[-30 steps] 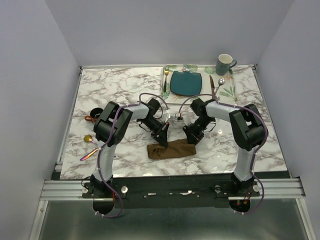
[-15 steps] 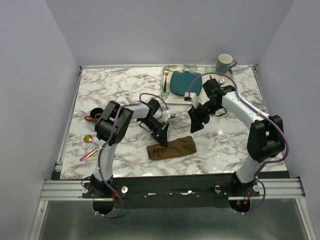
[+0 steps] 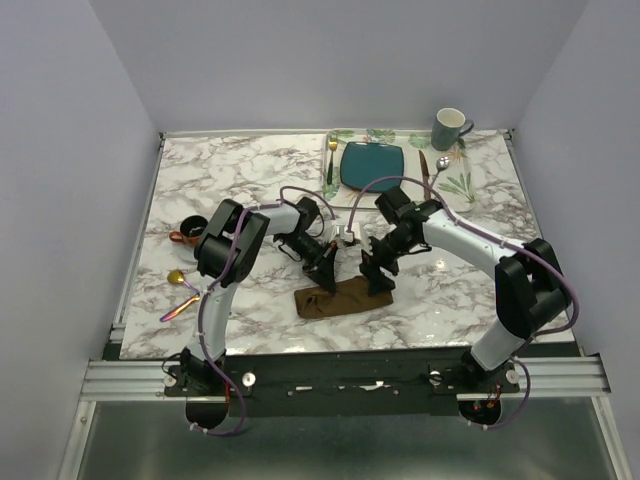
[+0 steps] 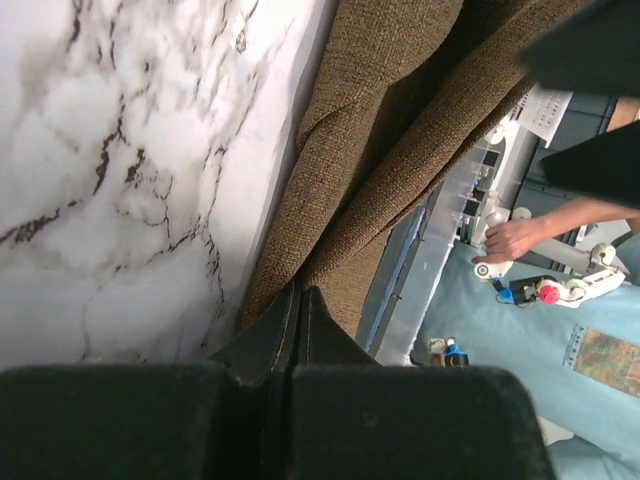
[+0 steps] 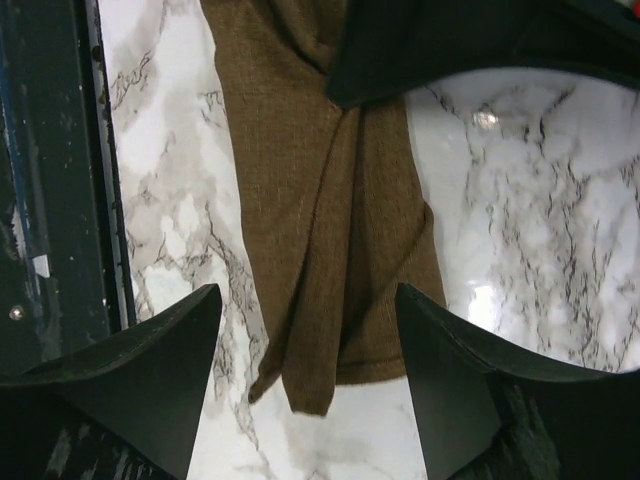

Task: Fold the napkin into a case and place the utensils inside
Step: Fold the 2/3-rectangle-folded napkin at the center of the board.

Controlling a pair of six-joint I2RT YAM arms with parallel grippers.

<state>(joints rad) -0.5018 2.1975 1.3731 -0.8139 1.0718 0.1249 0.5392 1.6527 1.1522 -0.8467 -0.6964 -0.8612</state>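
Folded brown napkin (image 3: 340, 299) in the lower centre of the top view, utensils (image 3: 178, 306) far left
Left to right in the top view: iridescent utensils lie by the left edge of the marble table (image 3: 250, 170), well apart from the napkin; left gripper (image 4: 298, 292) closed tight, tips touching the napkin's upper-left edge, can't tell if cloth is pinched; napkin bunched into a narrow creased strip; right gripper (image 5: 305, 295) fingers spread wide over its right end, holding nothing; teal plate (image 3: 372, 166) upper right
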